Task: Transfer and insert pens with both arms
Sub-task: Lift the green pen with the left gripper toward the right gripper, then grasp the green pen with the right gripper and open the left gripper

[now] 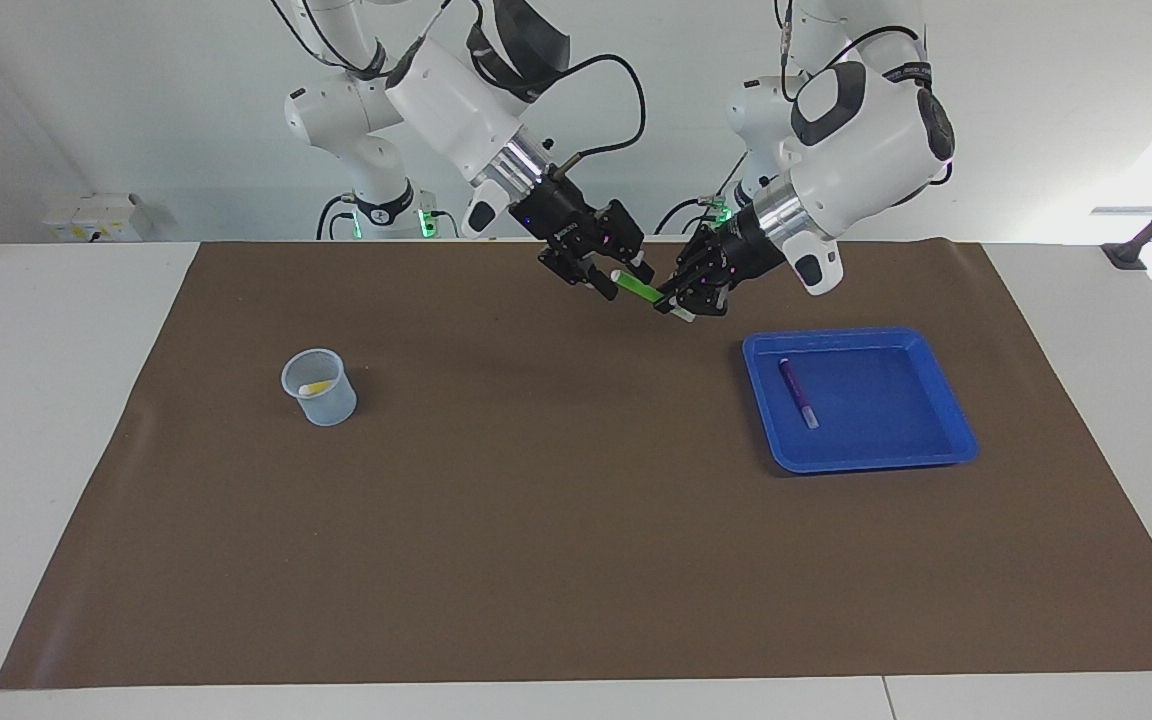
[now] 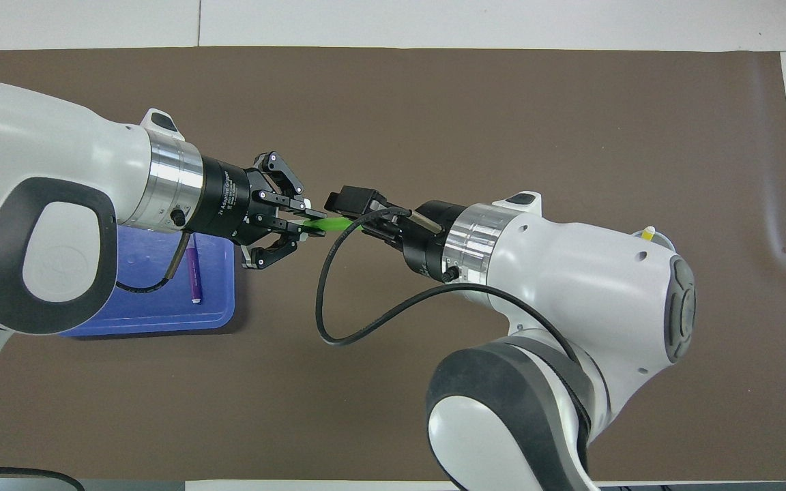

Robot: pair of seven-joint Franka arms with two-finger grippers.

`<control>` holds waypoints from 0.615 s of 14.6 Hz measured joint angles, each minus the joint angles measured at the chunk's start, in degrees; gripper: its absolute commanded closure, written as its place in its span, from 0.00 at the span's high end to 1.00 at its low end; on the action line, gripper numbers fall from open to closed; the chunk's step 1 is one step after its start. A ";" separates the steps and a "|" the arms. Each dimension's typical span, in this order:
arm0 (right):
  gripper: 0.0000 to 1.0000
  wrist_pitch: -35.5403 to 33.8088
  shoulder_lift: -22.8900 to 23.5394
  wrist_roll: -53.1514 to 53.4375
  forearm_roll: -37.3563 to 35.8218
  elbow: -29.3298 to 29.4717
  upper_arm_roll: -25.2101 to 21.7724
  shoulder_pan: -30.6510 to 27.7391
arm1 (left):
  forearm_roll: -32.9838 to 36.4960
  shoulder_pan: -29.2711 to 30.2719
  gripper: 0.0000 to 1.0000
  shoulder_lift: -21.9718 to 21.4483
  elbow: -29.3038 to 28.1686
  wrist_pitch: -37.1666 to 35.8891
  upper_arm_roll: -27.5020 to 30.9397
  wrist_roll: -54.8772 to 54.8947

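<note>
The green pen point(image 1: 641, 289) is held in the air over the brown mat point(image 1: 556, 560), clamped in the left gripper point(image 1: 684, 300). The right gripper point(image 1: 608, 277) straddles its other end, jaws apart. The purple pen point(image 1: 797, 391) lies in the blue tray point(image 1: 946, 440); the yellow pen point(image 1: 315, 387) stands in the cup point(image 1: 331, 408).

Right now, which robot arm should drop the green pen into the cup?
Probably the right arm: its right gripper is at the green pen, and the cup stands toward its end.
</note>
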 measured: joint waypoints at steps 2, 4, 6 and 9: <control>0.53 0.00 0.00 0.00 0.00 0.00 0.11 0.04 | -0.12 0.00 0.00 -0.04 0.00 0.02 0.00 -0.01; 0.43 0.00 0.00 0.00 0.00 0.00 0.12 0.06 | -0.41 0.00 0.00 -0.04 -0.02 0.02 0.00 -0.02; 0.40 0.00 0.01 0.01 0.00 0.00 0.13 0.08 | -0.49 0.00 0.00 -0.04 -0.04 0.02 0.00 -0.02; 0.40 0.00 0.01 0.02 0.00 0.00 0.15 0.17 | -0.71 0.00 0.00 -0.04 -0.05 0.03 0.00 -0.04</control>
